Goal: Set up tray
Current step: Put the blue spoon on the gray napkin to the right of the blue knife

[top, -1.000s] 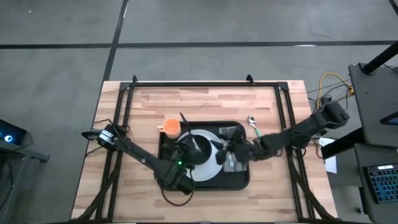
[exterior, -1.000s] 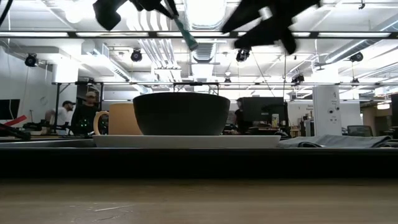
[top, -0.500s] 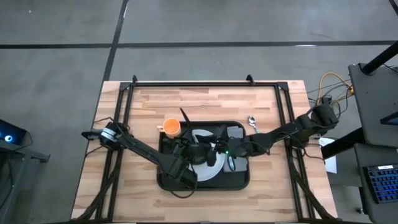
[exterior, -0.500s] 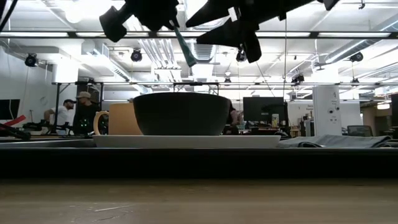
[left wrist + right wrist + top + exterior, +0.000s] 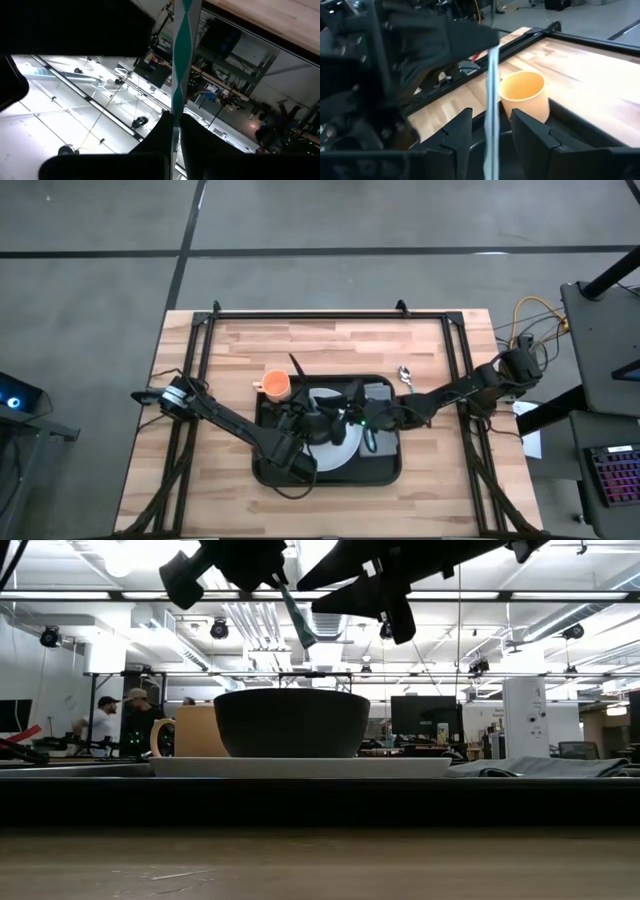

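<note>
Tray, mid-surface, holding plate and bowl: left gripper clenched on teal utensil above bowl; right gripper, fingers apart around it, seemingly for handover.

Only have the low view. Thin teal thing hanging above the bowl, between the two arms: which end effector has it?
Observer: The left end effector. Its wrist view shows it shut on the teal-striped stick.
Operator: And the right one?
Observer: The right end effector is open, with one finger on each side of the stick and a gap showing on both sides.
Operator: Anything lying off the tray?
Observer: The high view shows a spoon on the table, by the corner of the tray on the right arm's side.
</note>
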### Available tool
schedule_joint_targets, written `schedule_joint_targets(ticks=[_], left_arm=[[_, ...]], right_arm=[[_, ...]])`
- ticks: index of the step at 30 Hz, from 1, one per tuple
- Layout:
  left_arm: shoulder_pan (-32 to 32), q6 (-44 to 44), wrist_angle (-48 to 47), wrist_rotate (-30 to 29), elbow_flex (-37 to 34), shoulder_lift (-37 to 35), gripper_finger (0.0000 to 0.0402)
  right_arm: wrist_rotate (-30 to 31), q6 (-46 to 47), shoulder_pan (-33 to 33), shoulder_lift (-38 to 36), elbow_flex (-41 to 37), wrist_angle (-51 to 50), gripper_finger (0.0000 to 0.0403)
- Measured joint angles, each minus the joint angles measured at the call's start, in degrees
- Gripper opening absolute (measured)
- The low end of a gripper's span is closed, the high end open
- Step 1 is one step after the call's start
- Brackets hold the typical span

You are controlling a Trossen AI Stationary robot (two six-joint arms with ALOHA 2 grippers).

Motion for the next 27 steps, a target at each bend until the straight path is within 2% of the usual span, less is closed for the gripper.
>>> schedule_joint_targets(ticks=[4,12,16,27], left_arm=[[0.0,0.0,2.0,-0.9,0.0,0.0,0.0],[0.0,0.5,6.3,-1.6,0.0,0.0,0.0],[0.0,-1.6,12.1,-5.8,0.0,0.0,0.0],[-0.2,0.1,12.2,-4.0,-0.2,-0.1,0.0]], right_arm=[[-3.2,-1.0,-0.2,0.0,0.0,0.9,0.0123],[-3.4,-2.6,-0.3,0.0,0.0,1.3,0.0124],[-3.5,-3.2,-0.3,0.5,0.0,1.3,0.0118],[-3.5,-6.8,-0.3,-0.9,0.0,-0.2,0.0101]])
